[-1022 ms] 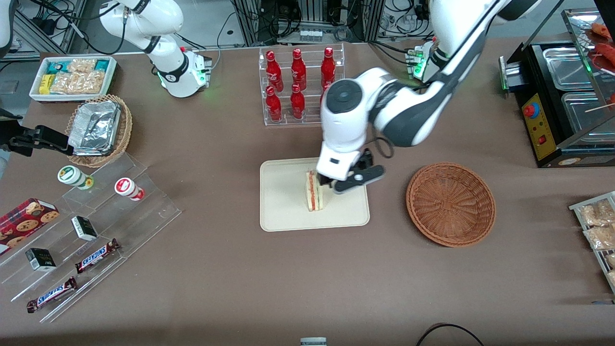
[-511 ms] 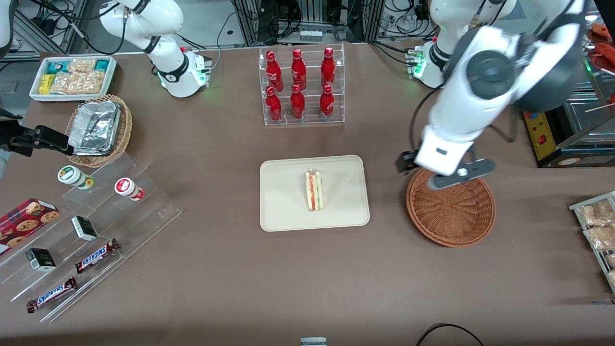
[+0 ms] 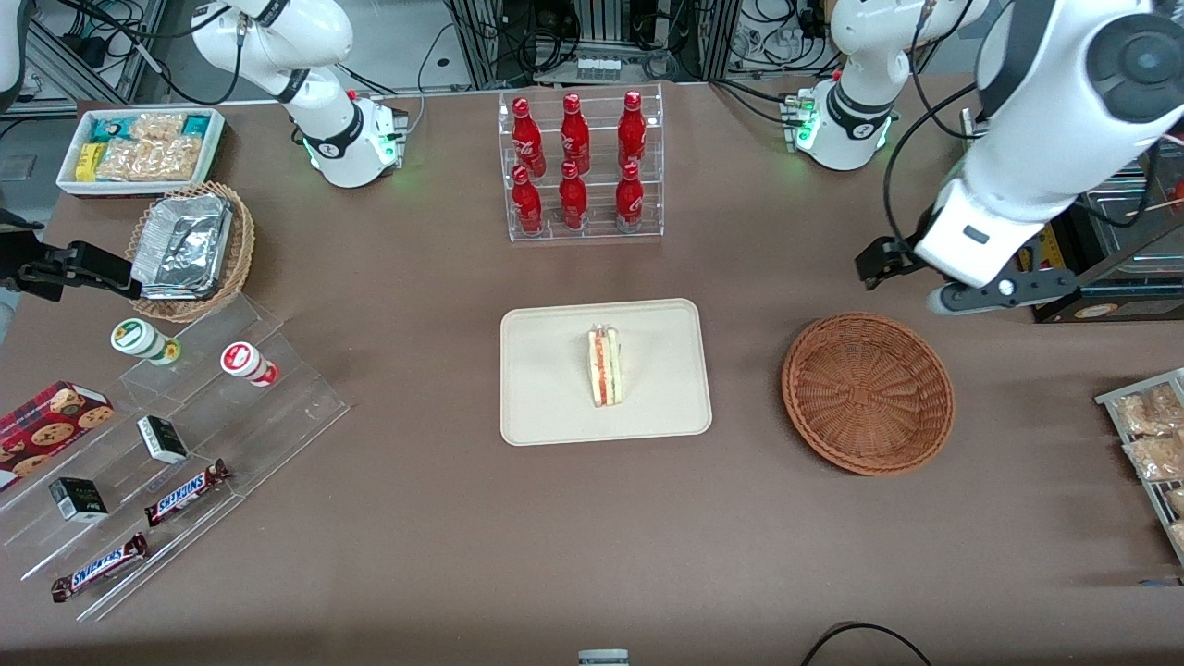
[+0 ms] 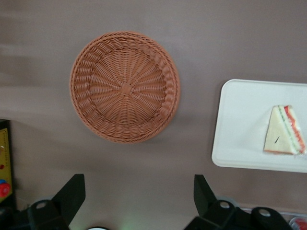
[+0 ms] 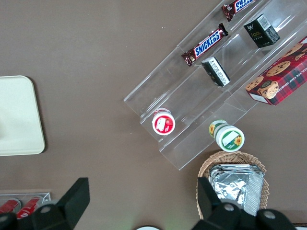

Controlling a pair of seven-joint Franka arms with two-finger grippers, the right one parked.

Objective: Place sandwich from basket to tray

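Note:
The sandwich (image 3: 606, 367), a pale wedge with red and green filling, stands on edge on the cream tray (image 3: 546, 407), nothing touching it. The left wrist view also shows the sandwich (image 4: 284, 131) on the tray (image 4: 240, 124). Beside the tray, toward the working arm's end, lies the round reddish-brown basket (image 3: 868, 393), and it holds nothing; the wrist camera looks down into the basket (image 4: 124, 86). My gripper (image 3: 934, 277) hangs high over the table, farther from the front camera than the basket. This gripper (image 4: 138, 191) is open, and nothing is between its fingers.
A clear rack of red bottles (image 3: 578, 166) stands farther back than the tray. A black machine (image 3: 1064, 185) and a rack of snack packets (image 3: 1152, 435) sit at the working arm's end. Acrylic steps with candy bars (image 3: 176, 416) and a tan basket of foil containers (image 3: 190, 250) lie toward the parked arm's end.
One second ago my gripper was at the sandwich on the tray. It has risen and swung over the basket toward the working arm's end. The sandwich has stayed put.

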